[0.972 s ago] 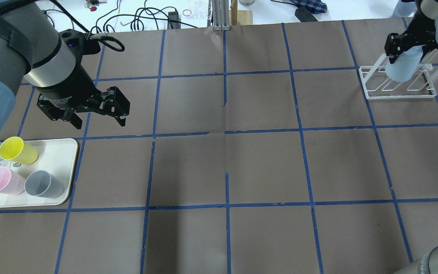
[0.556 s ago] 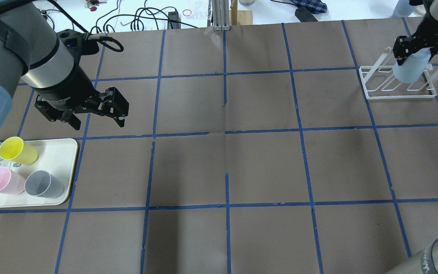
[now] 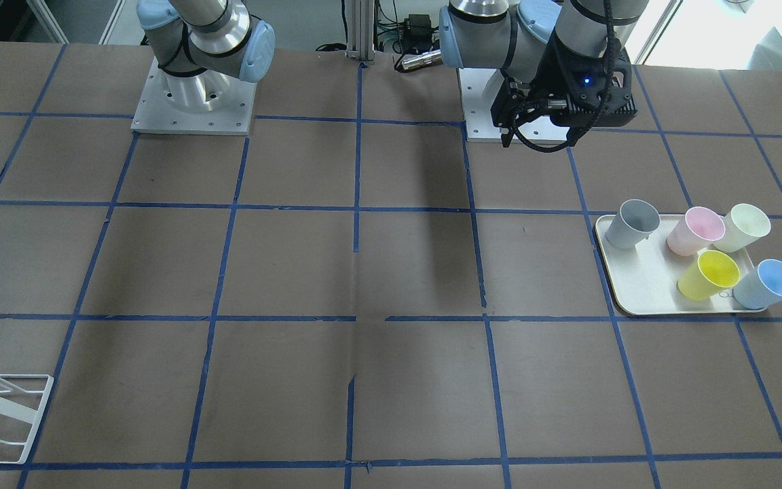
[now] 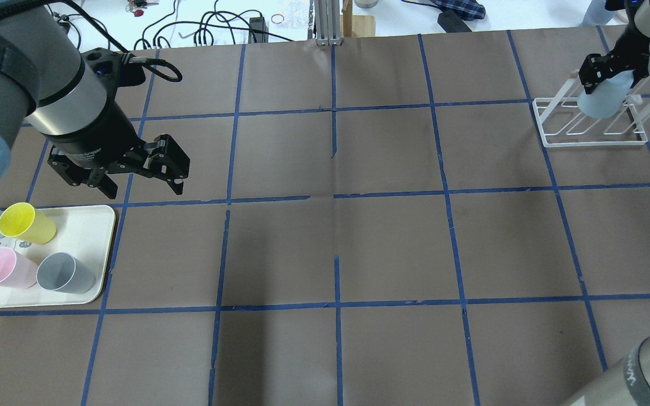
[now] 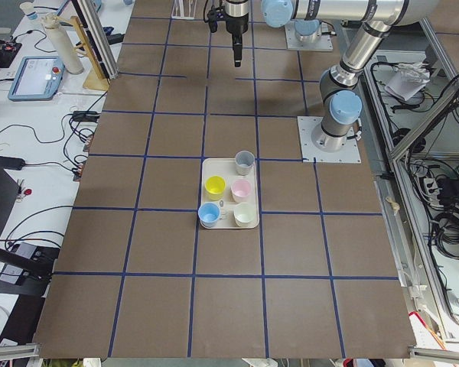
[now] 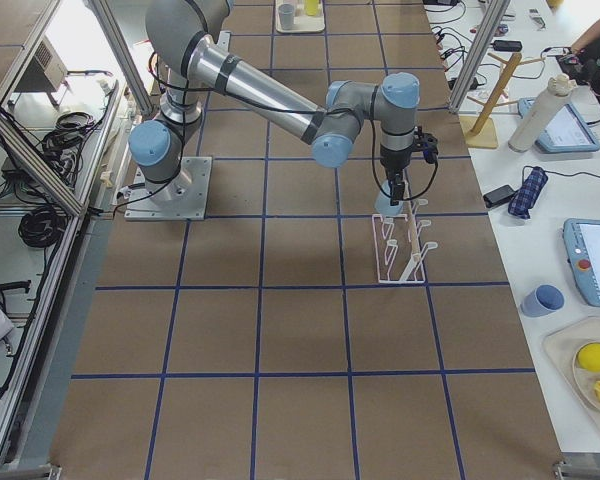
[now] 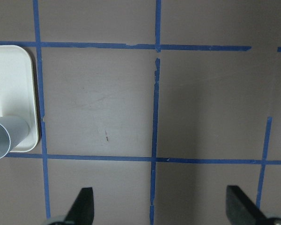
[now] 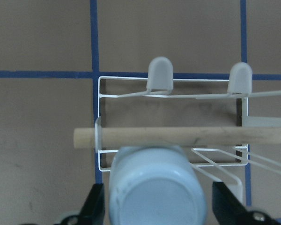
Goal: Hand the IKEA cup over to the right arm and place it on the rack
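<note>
The cup (image 4: pixel 600 101) is seen as a pale blue, smooth plastic tumbler without a handle, tapered from a wide rim to a narrow base. It is turned upside down and slightly tilted, its flat round base facing the right wrist camera. It is at the rack (image 4: pixel 590 132), at 2 o'clock on the surface (image 4: pixel 392 242) in the overhead view. It cannot be told whether the two touch.

The right hand (image 4: pixel 609 83) is opening around the cup's narrow end. In the wrist view its fingers (image 8: pixel 96 204) are seen at 9 and 3 o'clock of the cup, which is beneath the hand.

The rack is made of thin white wire, with a rectangular base outline and slanted rods. A round wooden dowel (image 8: pixel 178 136) lies across it, just at 12 o'clock of the cup.

The left hand (image 4: pixel 143 190) is spread wide with nothing in it, at 9 o'clock on the surface.
</note>
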### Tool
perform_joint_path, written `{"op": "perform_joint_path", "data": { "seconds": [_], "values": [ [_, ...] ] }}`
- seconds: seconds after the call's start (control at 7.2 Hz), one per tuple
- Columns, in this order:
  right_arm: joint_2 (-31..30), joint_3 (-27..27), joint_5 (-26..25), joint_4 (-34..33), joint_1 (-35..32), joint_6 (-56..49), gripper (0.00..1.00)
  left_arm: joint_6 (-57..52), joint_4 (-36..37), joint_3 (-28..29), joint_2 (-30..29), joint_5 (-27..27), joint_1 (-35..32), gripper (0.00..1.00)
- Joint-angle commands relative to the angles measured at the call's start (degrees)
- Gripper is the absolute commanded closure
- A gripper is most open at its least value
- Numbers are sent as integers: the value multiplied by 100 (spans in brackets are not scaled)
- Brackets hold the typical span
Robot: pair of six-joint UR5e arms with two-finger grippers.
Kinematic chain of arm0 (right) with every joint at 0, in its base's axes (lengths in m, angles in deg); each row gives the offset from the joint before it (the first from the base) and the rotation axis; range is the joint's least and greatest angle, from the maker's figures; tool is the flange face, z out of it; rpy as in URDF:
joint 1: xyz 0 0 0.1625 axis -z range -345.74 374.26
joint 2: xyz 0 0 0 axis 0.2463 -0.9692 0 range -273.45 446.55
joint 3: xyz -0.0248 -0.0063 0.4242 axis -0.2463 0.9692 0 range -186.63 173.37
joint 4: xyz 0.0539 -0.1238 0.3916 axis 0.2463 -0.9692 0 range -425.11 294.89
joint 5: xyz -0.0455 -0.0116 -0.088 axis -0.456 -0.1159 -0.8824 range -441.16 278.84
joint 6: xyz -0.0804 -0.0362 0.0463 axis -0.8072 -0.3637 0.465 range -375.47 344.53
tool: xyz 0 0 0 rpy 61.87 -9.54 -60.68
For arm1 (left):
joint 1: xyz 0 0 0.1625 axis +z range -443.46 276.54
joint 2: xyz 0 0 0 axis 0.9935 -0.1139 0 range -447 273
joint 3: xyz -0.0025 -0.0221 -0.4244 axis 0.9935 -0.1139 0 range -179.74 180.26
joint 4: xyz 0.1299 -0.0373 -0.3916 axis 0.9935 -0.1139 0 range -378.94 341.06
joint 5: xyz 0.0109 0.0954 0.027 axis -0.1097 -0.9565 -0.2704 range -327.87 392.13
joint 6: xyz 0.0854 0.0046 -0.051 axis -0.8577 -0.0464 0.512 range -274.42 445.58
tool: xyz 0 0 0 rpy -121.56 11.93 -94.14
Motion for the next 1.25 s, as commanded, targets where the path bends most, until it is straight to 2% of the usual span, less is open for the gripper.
{"op": "perform_joint_path", "data": {
  "seconds": [0.0, 0.14, 0.42, 0.83, 1.11],
  "values": [
    [9, 24, 256, -180, -3, -13, 0, 0, -21, 0, 3, -28, 0, 0],
    [-157, 68, 256, -14, -38, -13, 0, 0, -4, 0, 3, -28, 17, 0],
    [-902, 77, 326, 1002, -291, 49, 0, 0, 31, 9, 3, 7, 35, 0],
    [-1563, 86, 326, 1970, -1563, 1012, 0, 0, 49, 9, 30, 59, 35, 0],
    [-1985, 86, 335, 2568, -2171, 1374, 0, 0, 40, 0, 56, 16, 35, 0]
  ]
}}
